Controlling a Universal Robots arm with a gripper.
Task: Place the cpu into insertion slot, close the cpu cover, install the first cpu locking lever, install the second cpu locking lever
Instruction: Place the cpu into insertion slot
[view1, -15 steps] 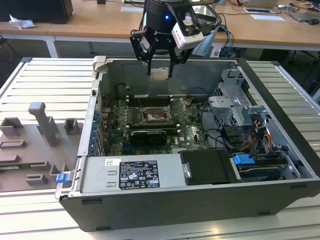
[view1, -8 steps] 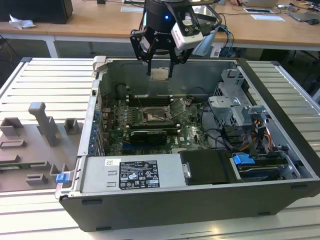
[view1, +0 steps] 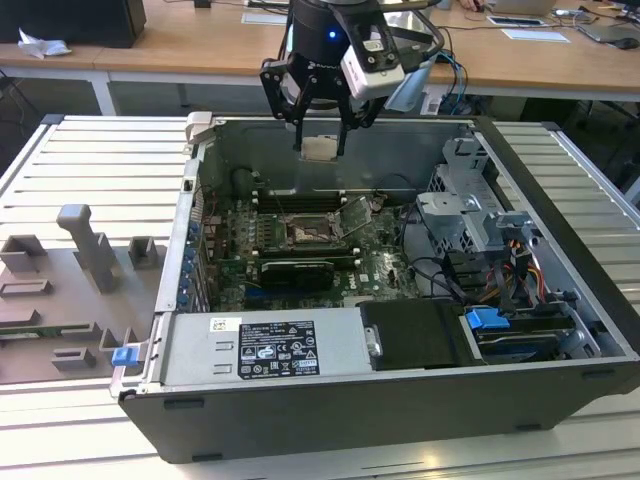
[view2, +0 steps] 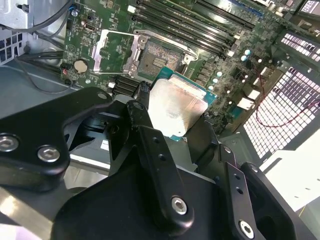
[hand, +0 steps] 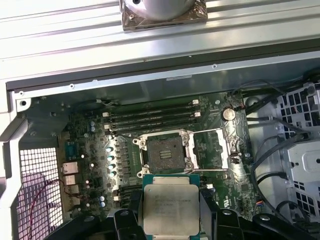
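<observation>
While the gripper hangs over the open computer case, its black fingers are clenched on opposite edges of the cpu. The chip is rectangular with one side longer than the other, its matte silver-beige lid facing away from the board and a green rim showing. Beyond lies the insertion slot, dark-centred, well apart from the chip. Beside it the cpu cover, a thin silver frame, stands open. Further on run long black memory slots.

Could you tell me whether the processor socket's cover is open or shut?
Open: the cover is swung aside from the bare socket; the gripper holds the chip.
</observation>
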